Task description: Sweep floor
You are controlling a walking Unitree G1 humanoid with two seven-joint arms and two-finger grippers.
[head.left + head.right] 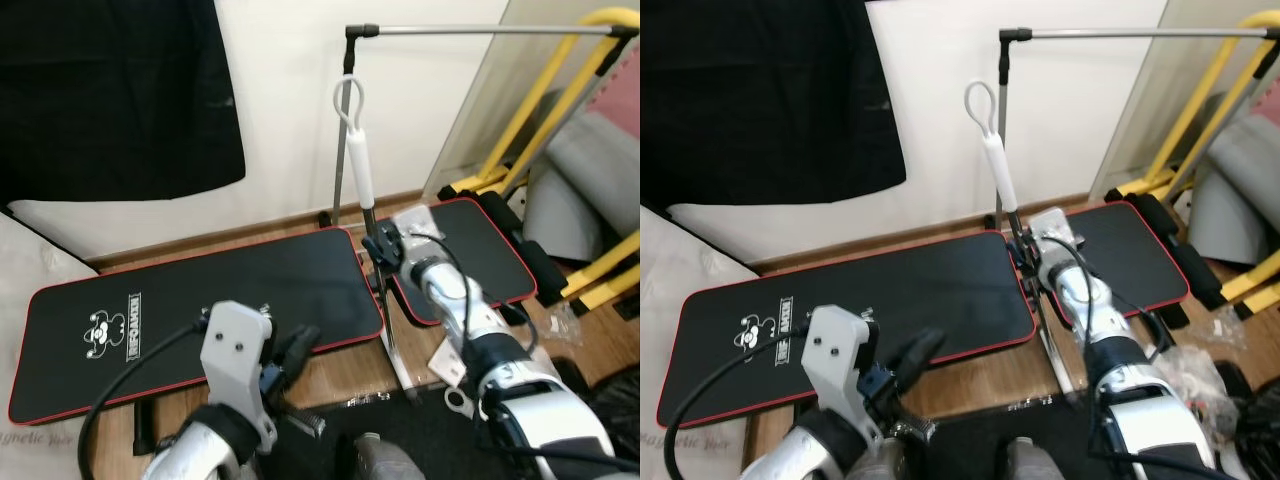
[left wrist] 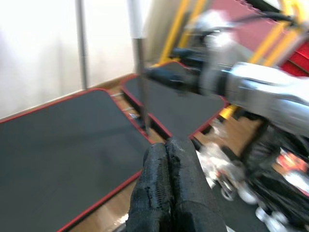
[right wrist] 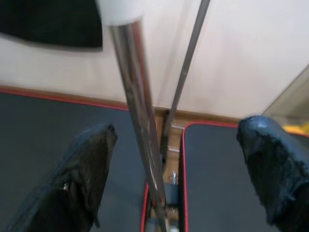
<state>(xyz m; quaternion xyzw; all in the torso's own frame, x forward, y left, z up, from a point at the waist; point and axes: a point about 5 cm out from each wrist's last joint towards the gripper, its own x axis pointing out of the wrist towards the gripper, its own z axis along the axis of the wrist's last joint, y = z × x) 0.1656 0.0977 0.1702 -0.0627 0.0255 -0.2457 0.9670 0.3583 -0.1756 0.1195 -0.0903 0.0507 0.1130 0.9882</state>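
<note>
One broom handle [image 1: 356, 150] stands upright between two black mats [image 1: 200, 315], just in front of the clothes rail post [image 1: 343, 120], apparently so it can be grasped for sweeping. The right gripper [image 3: 164, 159] straddles its metal shaft with fingers spread wide, not touching it. The left gripper [image 2: 169, 183], nearer the robot than the handle, is pressed closed on nothing.

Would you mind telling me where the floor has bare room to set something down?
The large black mat on the left is bare between the wall and the left gripper. The smaller mat is free past the broom pole. It is crowded on the right, around the yellow frame and the litter.
</note>
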